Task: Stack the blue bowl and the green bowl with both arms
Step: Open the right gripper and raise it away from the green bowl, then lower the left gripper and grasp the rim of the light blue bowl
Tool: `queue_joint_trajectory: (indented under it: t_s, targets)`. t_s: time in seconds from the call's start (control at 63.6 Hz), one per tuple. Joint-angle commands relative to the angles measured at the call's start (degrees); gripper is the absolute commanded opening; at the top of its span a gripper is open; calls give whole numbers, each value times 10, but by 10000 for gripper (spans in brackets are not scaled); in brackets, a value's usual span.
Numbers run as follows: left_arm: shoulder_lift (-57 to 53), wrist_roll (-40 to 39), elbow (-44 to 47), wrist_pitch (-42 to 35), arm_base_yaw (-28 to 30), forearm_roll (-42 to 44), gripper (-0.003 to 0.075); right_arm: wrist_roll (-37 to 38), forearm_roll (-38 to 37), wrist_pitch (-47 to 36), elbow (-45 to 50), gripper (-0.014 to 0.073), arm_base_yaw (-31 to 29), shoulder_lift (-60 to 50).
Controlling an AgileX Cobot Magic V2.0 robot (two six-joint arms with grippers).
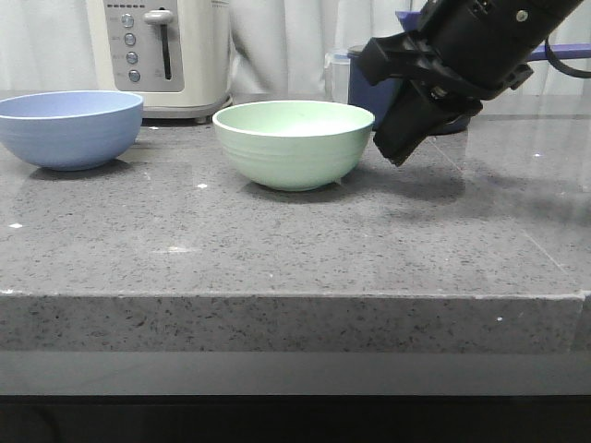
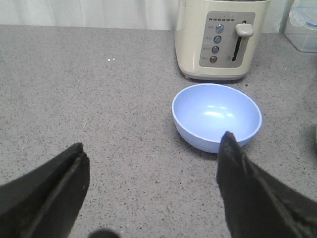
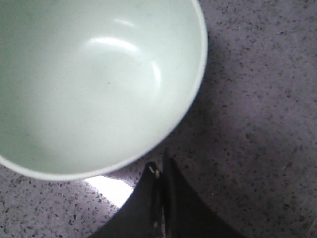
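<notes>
A grey speckled counter fills the front view, with a cream toaster standing at its back left against pale curtains. The right arm comes down from the upper right, and its gripper hangs just beside the green bowl's right side, slightly above the counter and not touching the bowl. In the right wrist view the two fingers lie pressed together with no gap, holding nothing, their tips close to the bowl's rim. The green bowl sits upright near the middle of the counter, empty, with faint ridges below its rim. The blue bowl sits upright at the far left, well apart from the green bowl and just in front of the toaster, also empty. The left gripper shows only in its own wrist view, where its fingers are spread wide above the counter, one tip overlapping the blue bowl's near rim, holding nothing. A clear container stands beside the toaster.
</notes>
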Motion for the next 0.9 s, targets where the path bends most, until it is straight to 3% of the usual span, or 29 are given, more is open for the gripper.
queue_joint_trajectory:
  t_s: [0.0, 0.189, 0.88]
  targets:
    - [22, -2, -26, -31, -5, -11, 532, -5, 14, -26, -20, -64, -1, -22]
    - [110, 4, -77, 23, -10, -11, 532, -5, 14, -26, -20, -64, -1, -22]
    - [475, 13, -291, 28, -33, -7, 531, -5, 14, -26, -19, -64, -1, -22]
